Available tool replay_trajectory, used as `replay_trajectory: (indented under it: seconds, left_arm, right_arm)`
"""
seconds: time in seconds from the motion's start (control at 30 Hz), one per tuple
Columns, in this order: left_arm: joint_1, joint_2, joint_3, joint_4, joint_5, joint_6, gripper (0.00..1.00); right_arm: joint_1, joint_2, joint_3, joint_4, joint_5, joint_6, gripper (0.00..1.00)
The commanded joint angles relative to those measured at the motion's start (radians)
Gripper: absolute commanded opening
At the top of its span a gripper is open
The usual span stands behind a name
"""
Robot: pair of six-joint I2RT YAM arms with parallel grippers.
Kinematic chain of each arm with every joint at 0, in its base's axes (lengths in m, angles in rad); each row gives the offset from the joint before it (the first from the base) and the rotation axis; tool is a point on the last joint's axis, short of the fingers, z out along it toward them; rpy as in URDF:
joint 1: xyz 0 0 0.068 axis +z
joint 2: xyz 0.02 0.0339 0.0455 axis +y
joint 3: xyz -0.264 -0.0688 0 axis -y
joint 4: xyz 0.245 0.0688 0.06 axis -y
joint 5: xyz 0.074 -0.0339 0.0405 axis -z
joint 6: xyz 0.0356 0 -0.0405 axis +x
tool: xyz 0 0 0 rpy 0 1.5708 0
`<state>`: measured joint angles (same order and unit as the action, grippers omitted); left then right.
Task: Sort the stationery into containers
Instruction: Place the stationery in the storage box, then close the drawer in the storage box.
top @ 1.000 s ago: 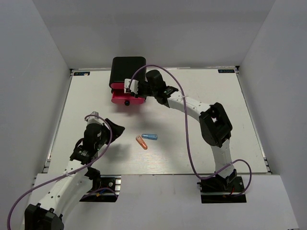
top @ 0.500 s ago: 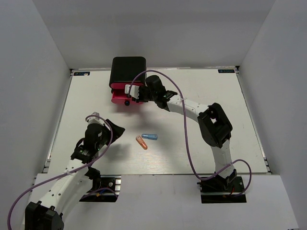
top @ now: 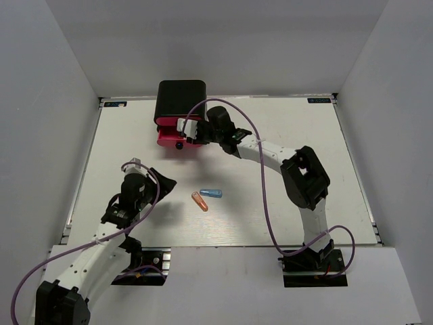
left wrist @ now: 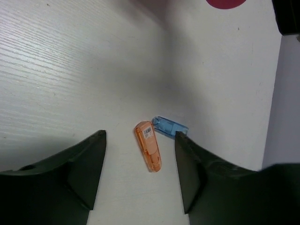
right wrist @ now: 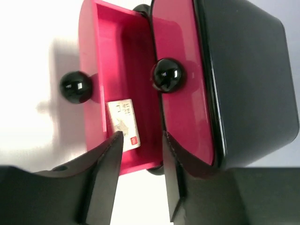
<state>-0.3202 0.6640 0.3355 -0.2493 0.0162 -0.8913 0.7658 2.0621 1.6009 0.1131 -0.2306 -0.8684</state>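
Note:
An orange capsule (top: 200, 201) and a blue capsule (top: 211, 193) lie side by side mid-table; both also show in the left wrist view, the orange one (left wrist: 149, 146) and the blue one (left wrist: 169, 126). My left gripper (top: 161, 183) (left wrist: 139, 137) is open and empty, just short of the orange capsule. The black cabinet (top: 181, 98) (right wrist: 243, 79) stands at the back with one pink-red drawer (top: 177, 141) (right wrist: 89, 56) pulled out. A white eraser block (right wrist: 124, 123) lies inside that drawer. My right gripper (top: 187, 128) (right wrist: 141, 137) is open and empty above the open drawer.
The drawer above it (right wrist: 178, 98) is shut, with a black knob (right wrist: 167, 74); the open drawer's knob (right wrist: 75, 86) points toward the table's middle. The white table (top: 304, 176) is walled by grey panels at the left, right and back.
My right gripper has edged a little to the right and toward the front. My left arm has barely moved. The capsules have not moved.

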Motion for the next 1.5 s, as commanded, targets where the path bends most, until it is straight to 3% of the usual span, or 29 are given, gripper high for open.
replay_trajectory:
  seconds: [0.0, 0.07, 0.1, 0.13, 0.2, 0.27, 0.47, 0.57, 0.73, 1.47]
  left_arm:
    - [-0.002, 0.037, 0.019, 0.057, 0.004, -0.012, 0.70]
    - [-0.002, 0.093, 0.030, 0.117, -0.009, -0.031, 0.53]
    - [-0.002, 0.120, 0.040, 0.143, -0.009, -0.040, 0.44]
    - [-0.002, 0.149, 0.040, 0.201, -0.009, -0.049, 0.26]
    - [0.007, 0.257, 0.088, 0.267, -0.009, -0.049, 0.15]
    - [0.017, 0.339, 0.123, 0.298, -0.009, -0.060, 0.10]
    - [0.017, 0.615, 0.266, 0.364, -0.068, -0.129, 0.10]
    - [0.017, 0.707, 0.344, 0.375, -0.104, -0.190, 0.10]
    - [0.026, 0.804, 0.424, 0.349, -0.122, -0.251, 0.11]
    - [0.026, 1.028, 0.678, 0.266, -0.173, -0.298, 0.17]
  right_arm:
    - [0.000, -0.109, -0.038, 0.069, -0.036, 0.037, 0.44]
    - [-0.005, -0.172, -0.076, 0.092, -0.044, 0.075, 0.29]
    - [-0.008, -0.190, -0.087, 0.099, -0.059, 0.113, 0.17]
    - [-0.016, -0.210, -0.104, 0.135, -0.056, 0.132, 0.00]
    - [-0.028, -0.296, -0.206, 0.171, -0.056, 0.185, 0.00]
    - [-0.045, -0.355, -0.304, 0.191, -0.049, 0.212, 0.00]
    - [-0.138, -0.510, -0.512, 0.146, -0.016, 0.327, 0.00]
    - [-0.181, -0.600, -0.661, 0.142, -0.015, 0.345, 0.00]
    - [-0.224, -0.687, -0.752, 0.137, -0.022, 0.356, 0.00]
    - [-0.332, -0.709, -0.769, 0.108, -0.078, 0.378, 0.00]
